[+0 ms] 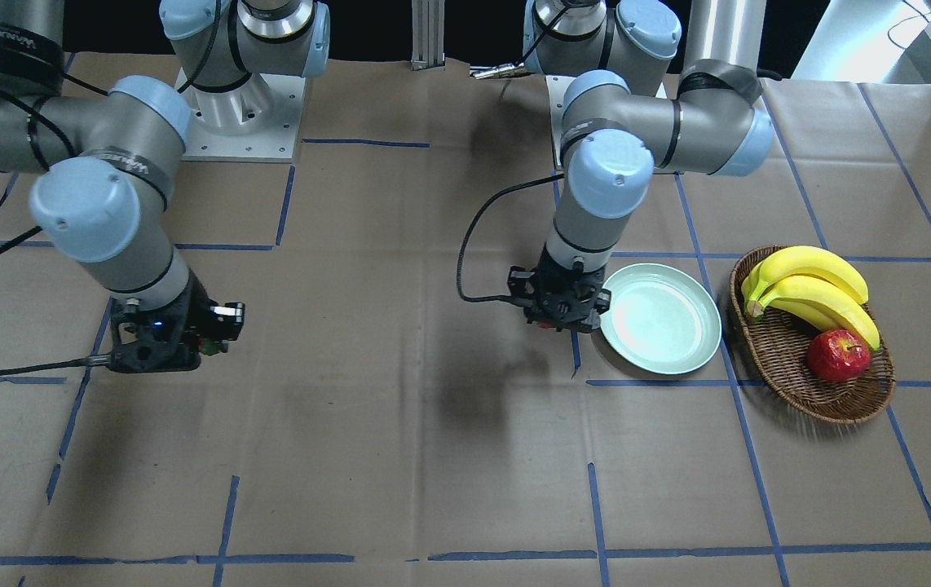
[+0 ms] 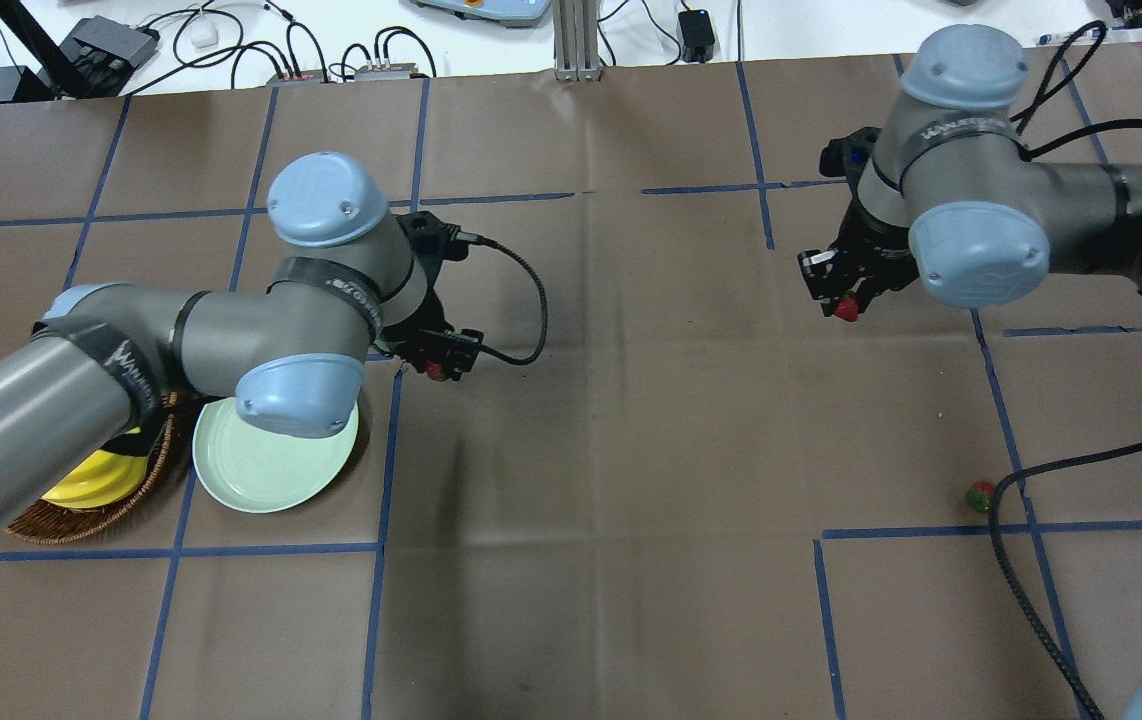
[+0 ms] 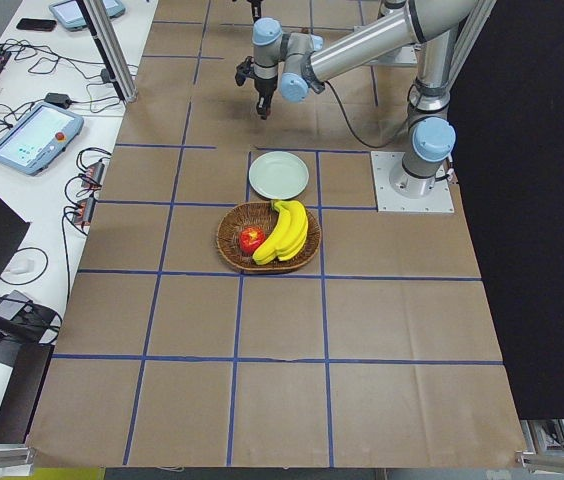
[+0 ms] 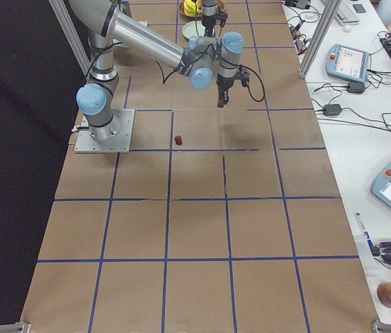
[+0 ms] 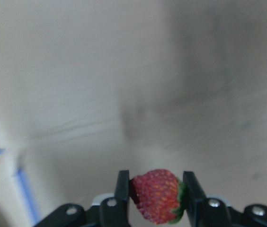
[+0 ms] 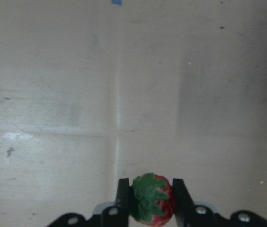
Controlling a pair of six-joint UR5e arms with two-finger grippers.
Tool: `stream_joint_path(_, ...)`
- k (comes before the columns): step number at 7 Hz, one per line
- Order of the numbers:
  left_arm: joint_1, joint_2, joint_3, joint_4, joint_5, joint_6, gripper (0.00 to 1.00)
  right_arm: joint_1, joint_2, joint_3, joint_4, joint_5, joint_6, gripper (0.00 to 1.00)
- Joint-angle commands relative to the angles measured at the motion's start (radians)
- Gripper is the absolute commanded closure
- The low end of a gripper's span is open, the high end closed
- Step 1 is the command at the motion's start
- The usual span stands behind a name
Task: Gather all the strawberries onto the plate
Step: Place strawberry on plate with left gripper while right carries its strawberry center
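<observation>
My left gripper [image 2: 439, 370] is shut on a strawberry [image 5: 156, 196] and holds it above the table just beside the pale mint-green plate [image 2: 266, 470], which also shows in the front-facing view [image 1: 661, 319]. My right gripper [image 2: 846, 308] is shut on a second strawberry [image 6: 151, 198], green cap up, above the table on the far right side. A third strawberry [image 2: 979, 496] lies loose on the brown paper near the right arm's cable; it also shows in the exterior right view [image 4: 178, 140]. The plate holds nothing.
An oval wicker basket [image 1: 783, 359] with bananas [image 1: 812, 289] and a red apple [image 1: 838, 355] stands next to the plate on its outer side. Black cables [image 2: 1021, 590] trail over the table by the loose strawberry. The right arm's base plate [image 1: 241, 122] sits at the robot's edge.
</observation>
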Motion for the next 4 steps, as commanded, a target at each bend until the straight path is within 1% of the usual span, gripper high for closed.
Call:
stream_joint_path(1,0.168,0.081,-0.134,0.017,0.049,0.268,1.0,0.156,0.021,-0.01,-0.036,0.059,0.232,0.93)
stream_joint_path(2,0.228,0.075,-0.143,0.022,0.074,0.358,0.99,0.231,0.058,-0.038,-0.04,0.06,0.333,0.93)
stream_joint_path(3,0.271,0.067,-0.158,0.03,0.074,0.417,0.95,0.309,0.125,-0.091,-0.088,0.06,0.454,0.93)
stream_joint_path(4,0.304,0.057,-0.171,0.063,0.074,0.449,0.69,0.369,0.211,-0.149,-0.105,0.058,0.535,0.93)
